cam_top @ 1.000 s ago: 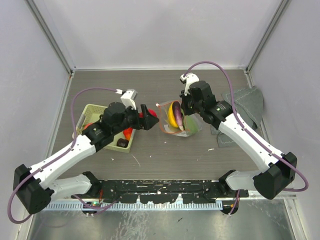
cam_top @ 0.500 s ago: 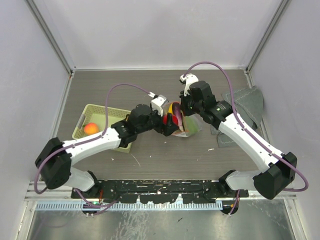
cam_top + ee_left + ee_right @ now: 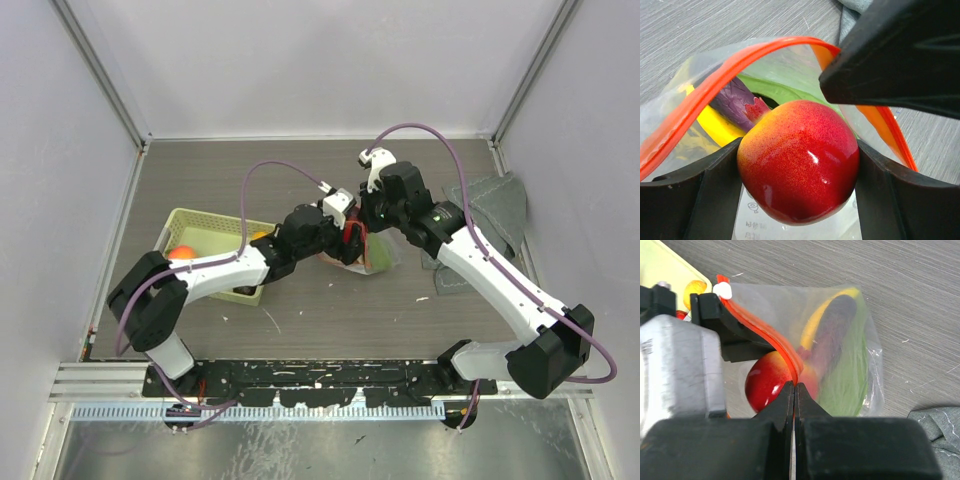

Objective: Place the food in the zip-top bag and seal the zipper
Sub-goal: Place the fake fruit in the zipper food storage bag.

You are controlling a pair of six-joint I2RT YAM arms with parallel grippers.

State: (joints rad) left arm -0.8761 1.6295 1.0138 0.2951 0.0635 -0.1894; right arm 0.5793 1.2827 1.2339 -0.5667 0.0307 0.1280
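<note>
Left wrist view: grips the red apple (image 3: 799, 159) in the left gripper (image 3: 798, 175), right at the zip-top bag (image 3: 790, 62) mouth, straight ahead inside the zipper (image 3: 715, 81) loop; pinches that zipper up with the right gripper (image 3: 794, 390)

A robotics lab test cell. Plain white panel walls (image 3: 300, 60) in aluminium frame posts (image 3: 102, 72) box in a grey wood-grain tabletop (image 3: 300, 170), with a black mounting rail (image 3: 300, 372) along its near edge
</note>
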